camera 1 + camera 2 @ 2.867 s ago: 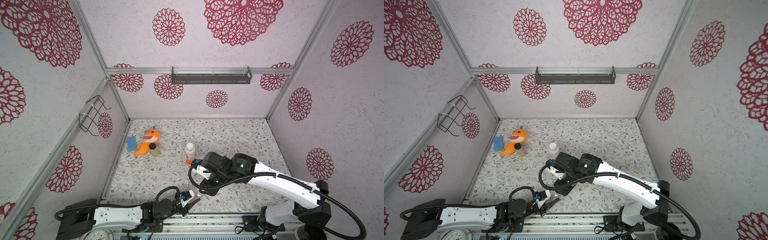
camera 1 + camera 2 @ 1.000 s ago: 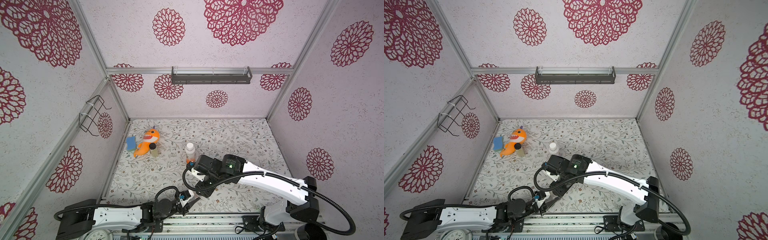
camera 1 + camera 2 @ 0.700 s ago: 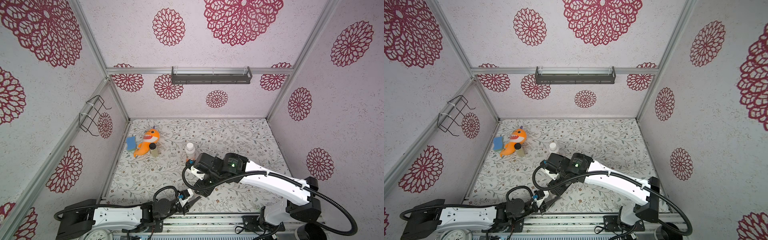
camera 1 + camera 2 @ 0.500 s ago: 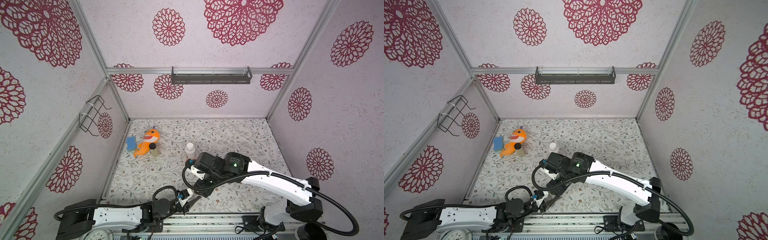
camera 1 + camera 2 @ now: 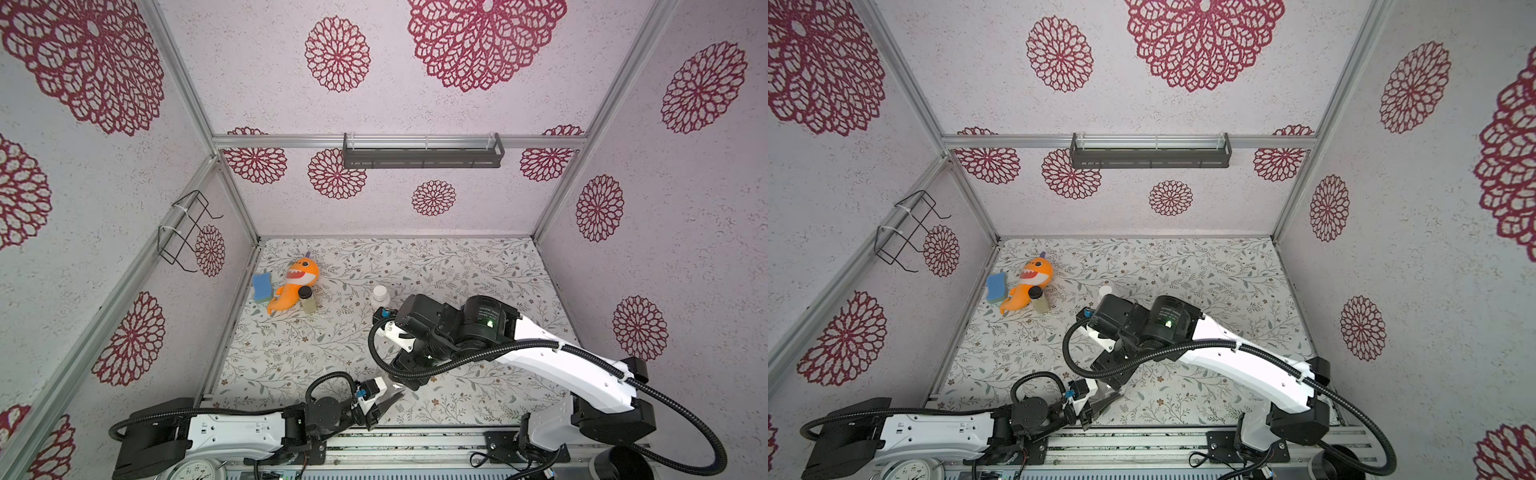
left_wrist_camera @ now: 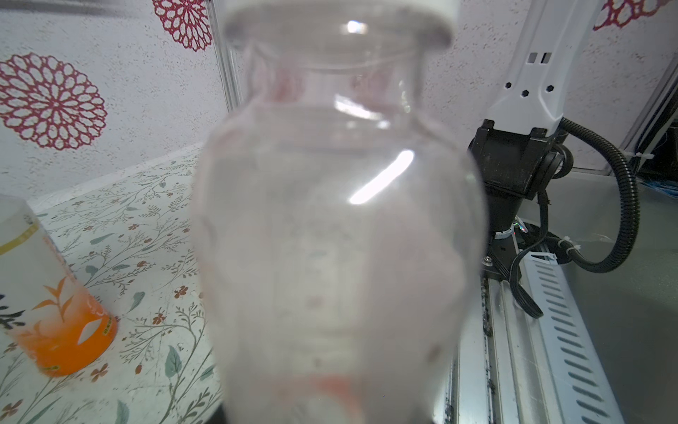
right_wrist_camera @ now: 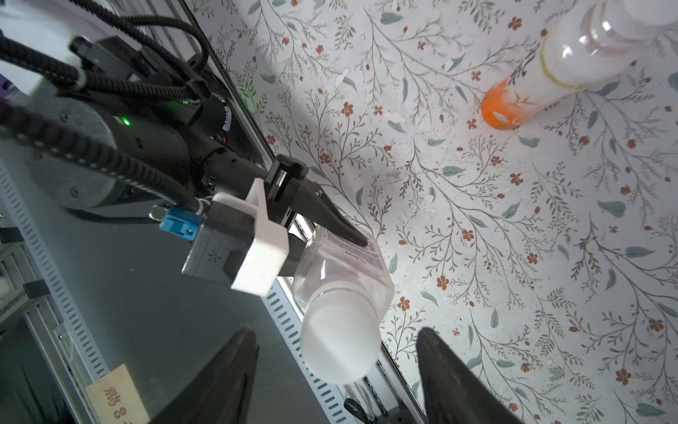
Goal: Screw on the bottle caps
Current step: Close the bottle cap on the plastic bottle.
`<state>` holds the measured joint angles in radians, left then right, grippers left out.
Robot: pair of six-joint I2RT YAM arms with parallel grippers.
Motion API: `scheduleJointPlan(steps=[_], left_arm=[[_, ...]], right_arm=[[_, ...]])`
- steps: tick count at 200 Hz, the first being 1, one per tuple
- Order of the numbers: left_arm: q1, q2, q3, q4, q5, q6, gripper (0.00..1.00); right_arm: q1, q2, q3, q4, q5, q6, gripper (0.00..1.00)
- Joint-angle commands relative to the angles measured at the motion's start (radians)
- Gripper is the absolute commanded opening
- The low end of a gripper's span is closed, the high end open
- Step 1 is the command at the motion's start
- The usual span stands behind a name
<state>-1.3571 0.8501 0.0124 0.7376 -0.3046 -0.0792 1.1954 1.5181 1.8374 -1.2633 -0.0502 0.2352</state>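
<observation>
At the near edge of the table (image 5: pixel 291 353), about mid-width, the left gripper (image 7: pixel 326 251) pinches the squarer bottle (image 7: pixel 341 273) by its body. The right gripper (image 7: pixel 334 332) hangs above, jaws spread either side of its white cap (image 7: pixel 339 348). It looks like thin clear plastic, light and slick (a hard squeeze would dent it), so I'd grip the cap's rim squarely.
</observation>
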Motion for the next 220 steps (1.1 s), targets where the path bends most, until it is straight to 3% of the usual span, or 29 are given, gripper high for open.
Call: scheduleJointPlan(steps=[1, 93, 220], left_arm=[[0.005, -0.018, 0.003, 0.059, 0.004, -0.001, 0.38], [0.003, -0.118, -0.006, -0.005, 0.007, -0.017, 0.38], [0.003, -0.127, -0.022, 0.0, -0.007, -0.013, 0.38]], right_arm=[[-0.009, -0.04, 0.035, -0.054, 0.044, -0.029, 0.72], [-0.02, -0.046, 0.005, -0.056, 0.059, -0.022, 0.71], [-0.021, -0.013, 0.001, -0.063, 0.082, -0.017, 0.68]])
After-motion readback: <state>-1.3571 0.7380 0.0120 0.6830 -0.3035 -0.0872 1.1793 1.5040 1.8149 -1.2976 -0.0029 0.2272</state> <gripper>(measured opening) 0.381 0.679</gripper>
